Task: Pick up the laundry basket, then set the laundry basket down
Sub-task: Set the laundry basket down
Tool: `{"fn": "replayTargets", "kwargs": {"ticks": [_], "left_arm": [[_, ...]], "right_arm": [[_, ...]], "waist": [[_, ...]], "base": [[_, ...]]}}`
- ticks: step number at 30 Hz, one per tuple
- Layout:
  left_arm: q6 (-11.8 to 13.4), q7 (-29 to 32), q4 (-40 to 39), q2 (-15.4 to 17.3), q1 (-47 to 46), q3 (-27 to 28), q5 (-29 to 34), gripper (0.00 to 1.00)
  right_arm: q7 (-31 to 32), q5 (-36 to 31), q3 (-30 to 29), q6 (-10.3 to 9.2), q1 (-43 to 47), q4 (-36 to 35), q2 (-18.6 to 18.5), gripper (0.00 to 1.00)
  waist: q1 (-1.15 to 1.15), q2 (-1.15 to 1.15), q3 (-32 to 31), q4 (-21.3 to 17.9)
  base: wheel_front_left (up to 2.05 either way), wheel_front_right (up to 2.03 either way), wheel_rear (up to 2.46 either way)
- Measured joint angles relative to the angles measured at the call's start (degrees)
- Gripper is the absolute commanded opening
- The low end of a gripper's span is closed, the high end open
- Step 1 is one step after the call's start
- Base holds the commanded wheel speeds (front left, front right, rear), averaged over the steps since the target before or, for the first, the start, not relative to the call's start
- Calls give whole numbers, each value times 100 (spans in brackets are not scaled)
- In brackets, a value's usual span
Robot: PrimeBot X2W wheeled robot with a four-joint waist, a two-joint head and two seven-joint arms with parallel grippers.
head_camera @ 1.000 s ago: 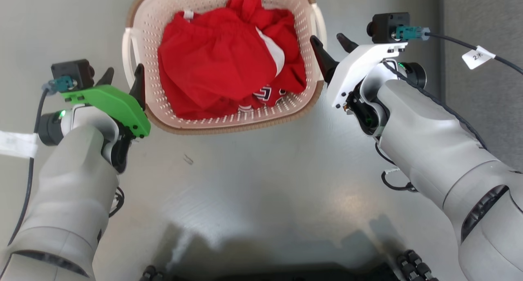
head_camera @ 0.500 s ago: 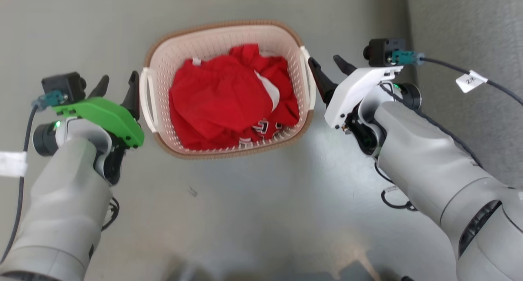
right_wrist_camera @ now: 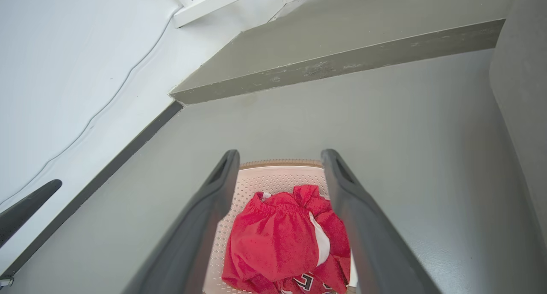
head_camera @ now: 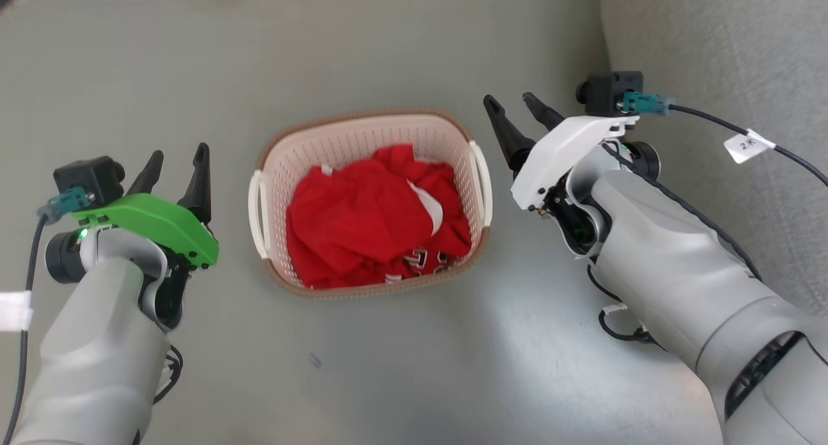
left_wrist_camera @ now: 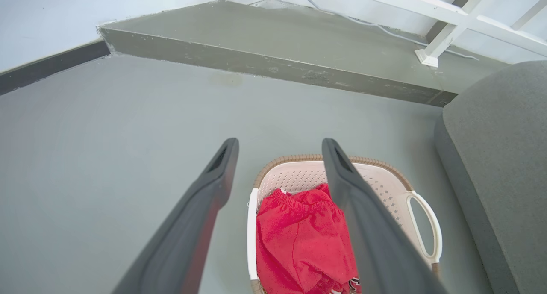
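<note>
Green-shelled left gripper and white-shelled right gripper hover with fingers pointing forward, spread wide, holding nothing. Between them, touching neither, the laundry basket sits on the grey floor, red clothes inside, one loop handle facing each claw.

a smooth grey floor with a soft glare and a small dark mark on it. a crumpled bundle of red clothes shows a white patch and some white-edged lettering at its near edge. a grey fabric sofa stands along the right side. farther off, a low grey step rises from the floor with the foot of a white frame on it. a white wall with dark skirting runs beside.
</note>
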Motion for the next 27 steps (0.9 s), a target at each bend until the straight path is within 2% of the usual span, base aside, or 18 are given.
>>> {"fn": "replayTargets", "kwargs": {"ticks": [10, 17, 27], "left_arm": [[140, -1, -937, 62, 567, 500, 465, 100], [309, -10, -1681, 79, 981, 801, 857, 100], [579, -16, -2558, 66, 1728, 1195, 1354, 100]], "right_arm": [[0, -678, -733, -22, 466, -673, -225, 100], [0, -1261, -1207, -220, 837, -1290, -376, 100], [0, -2112, -1579, -536, 1539, -2093, -430, 100]], "waist": [[0, 0, -737, 19], [0, 0, -1195, 45], [0, 0, -1726, 77]], "base": [[0, 0, 0], [0, 0, 0], [0, 0, 0]]}}
